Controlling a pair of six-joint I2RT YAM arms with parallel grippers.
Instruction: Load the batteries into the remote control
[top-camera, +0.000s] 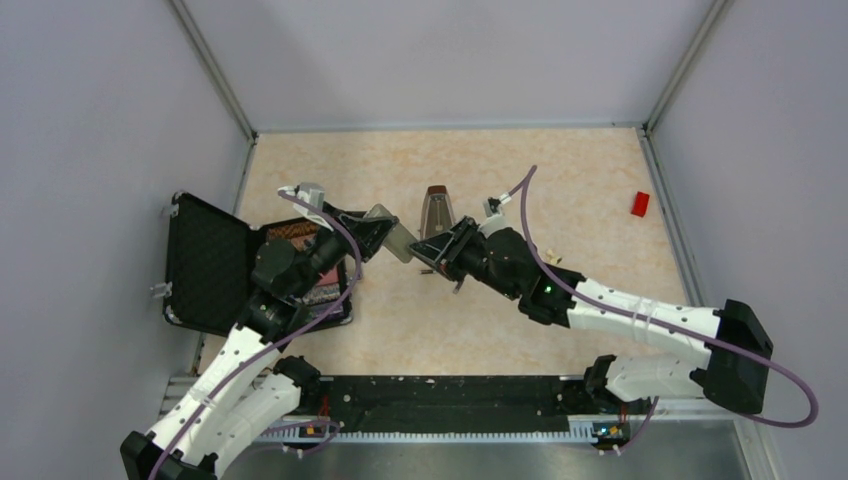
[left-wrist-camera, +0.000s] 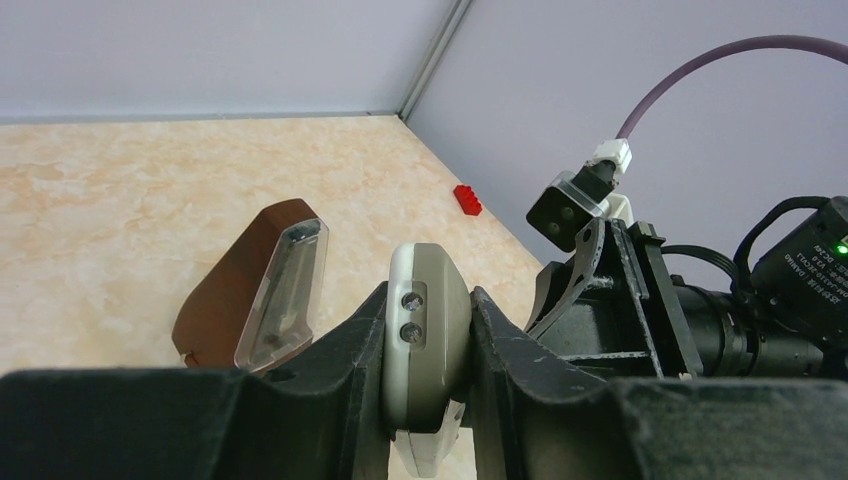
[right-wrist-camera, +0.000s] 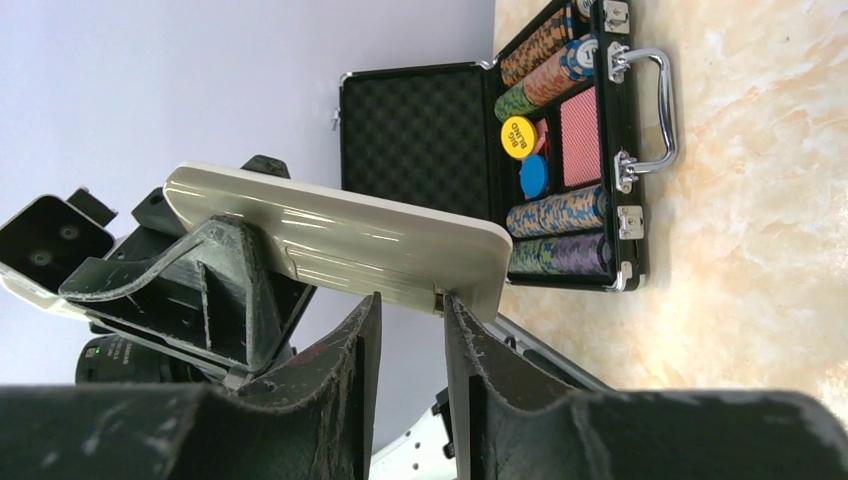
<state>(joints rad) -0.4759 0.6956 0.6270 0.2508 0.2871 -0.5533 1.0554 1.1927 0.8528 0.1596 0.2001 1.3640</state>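
Black jaws of the left gripper (left-wrist-camera: 428, 330) are clenched on the remote control (left-wrist-camera: 432, 275), holding it edge-up in the air above the table (top-camera: 500, 330), just to the left of the brown metronome (top-camera: 436, 212). The right gripper (right-wrist-camera: 408, 305) meets it from the opposite side. Its jaws stand a little apart, with their tips against the handset's long lower edge. Whether they are pinching anything there, I cannot tell. The gap below the tips looks empty.

No batteries can be made out in any view.

To the left lies an open poker-chip case (top-camera: 215, 265), and a small red block (top-camera: 640, 203) sits far off near the right wall.

By the look of it, the work is at the battery bay on the grey back, either freeing its cover or lining up a cell, so the loading seems barely begun.

The next move probably calls for a rock-steady left hold. The right tips would need to work in small, careful strokes along that edge, since a slip could twist the handset out of the clamp.
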